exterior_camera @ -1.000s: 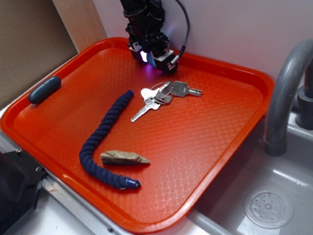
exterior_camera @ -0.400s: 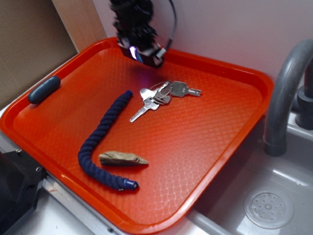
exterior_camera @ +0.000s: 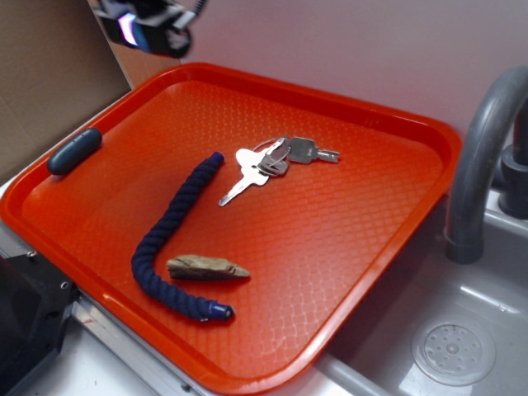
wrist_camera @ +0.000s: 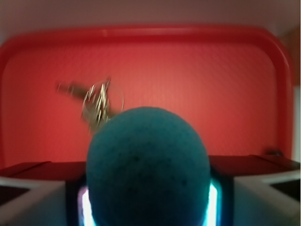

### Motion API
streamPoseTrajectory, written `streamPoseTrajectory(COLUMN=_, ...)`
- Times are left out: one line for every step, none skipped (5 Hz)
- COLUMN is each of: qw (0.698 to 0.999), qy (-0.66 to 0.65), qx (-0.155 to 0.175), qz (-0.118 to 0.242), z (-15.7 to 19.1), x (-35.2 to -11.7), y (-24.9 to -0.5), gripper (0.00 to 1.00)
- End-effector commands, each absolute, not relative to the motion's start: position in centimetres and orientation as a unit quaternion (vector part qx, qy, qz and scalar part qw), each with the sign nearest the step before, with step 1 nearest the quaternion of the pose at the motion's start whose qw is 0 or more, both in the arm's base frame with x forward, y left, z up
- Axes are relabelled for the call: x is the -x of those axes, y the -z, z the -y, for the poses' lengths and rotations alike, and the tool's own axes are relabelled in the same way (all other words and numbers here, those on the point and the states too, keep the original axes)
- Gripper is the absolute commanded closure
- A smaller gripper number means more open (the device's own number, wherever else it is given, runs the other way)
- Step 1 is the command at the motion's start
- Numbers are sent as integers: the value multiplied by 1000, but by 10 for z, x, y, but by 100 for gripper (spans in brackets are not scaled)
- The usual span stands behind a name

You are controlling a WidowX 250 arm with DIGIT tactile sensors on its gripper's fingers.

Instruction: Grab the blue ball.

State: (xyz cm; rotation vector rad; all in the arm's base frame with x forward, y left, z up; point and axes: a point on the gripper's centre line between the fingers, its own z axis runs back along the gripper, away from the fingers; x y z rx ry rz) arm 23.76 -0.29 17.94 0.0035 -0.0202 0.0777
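Clamped between the gripper's (exterior_camera: 142,29) pale fingers (wrist_camera: 270,188), the fuzzy, round blue ball (wrist_camera: 148,167) hangs high above the far left corner of the waffle-textured orange tray (exterior_camera: 388,247), where a metal key bunch (exterior_camera: 272,161), a navy braided rope (exterior_camera: 173,239) and a grey-blue capsule (exterior_camera: 74,150) lie.
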Motion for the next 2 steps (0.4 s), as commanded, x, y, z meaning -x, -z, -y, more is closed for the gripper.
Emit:
streamPoseTrajectory(qw=999, qy=-20, qx=-23, qz=30, z=26, x=-216, y=-231, gripper=100)
streamPoseTrajectory(qw=997, qy=-25, qx=-68, qz=15, z=26, x=-223, y=-216, gripper=100)
